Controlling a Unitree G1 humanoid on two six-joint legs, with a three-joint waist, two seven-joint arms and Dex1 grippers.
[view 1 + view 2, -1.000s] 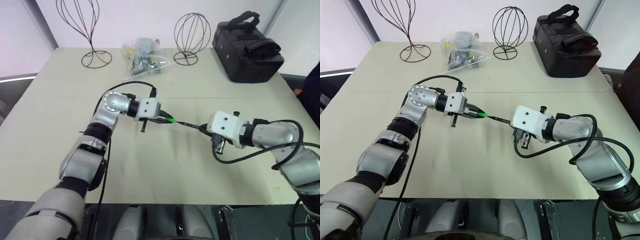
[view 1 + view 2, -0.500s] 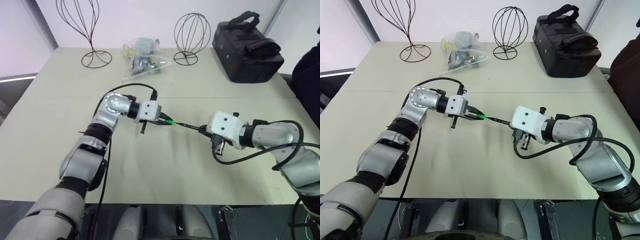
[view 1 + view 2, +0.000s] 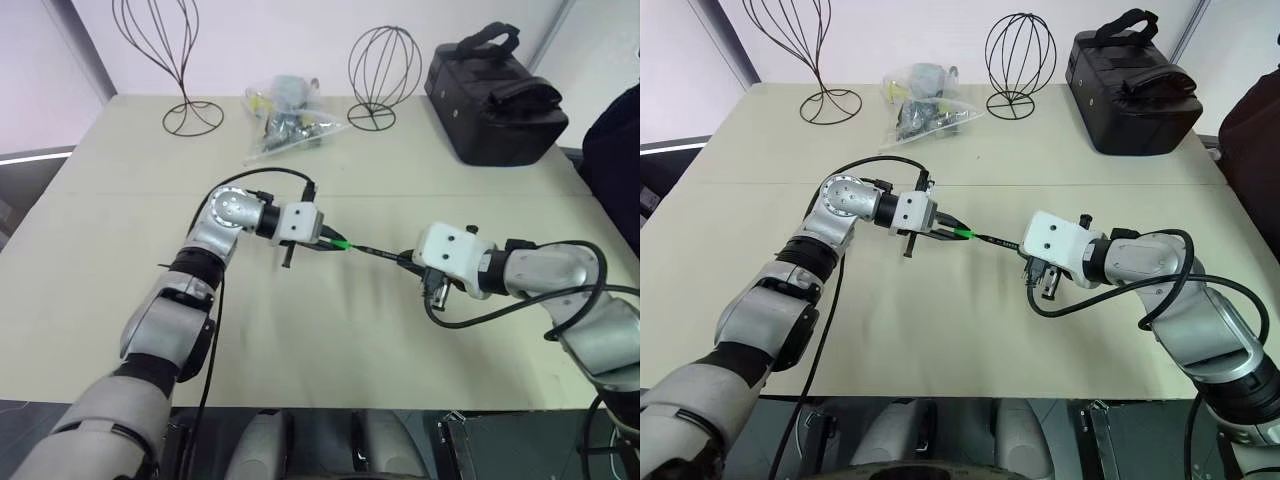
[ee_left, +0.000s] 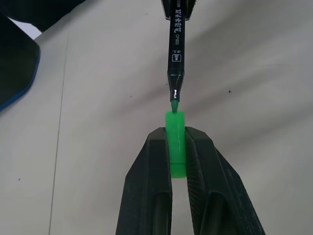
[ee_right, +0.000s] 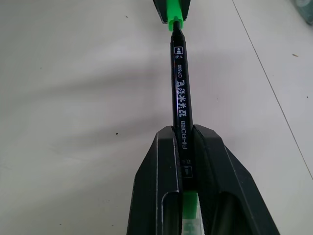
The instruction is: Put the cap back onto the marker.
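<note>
My left gripper (image 4: 177, 142) is shut on the bright green cap (image 4: 175, 142), held above the middle of the table. My right gripper (image 5: 185, 142) is shut on the slim black marker (image 5: 181, 93), which points toward the cap. The marker's green tip (image 4: 174, 105) sits right at the cap's open mouth, just entering it. In the head views the cap (image 3: 340, 243) and the marker (image 3: 378, 253) form one line between the two hands. A little green shows at the marker's rear end (image 5: 190, 205) between the right fingers.
A black bag (image 3: 495, 95) stands at the back right. Two wire stands (image 3: 165, 60) (image 3: 383, 65) and a clear plastic bag of small items (image 3: 285, 115) sit along the back of the beige table (image 3: 320, 340). A dark-clothed person (image 3: 615, 150) is at the right edge.
The cap and the marker tip stay lined up and both hands hold still. The person at the right edge has come further into view.
</note>
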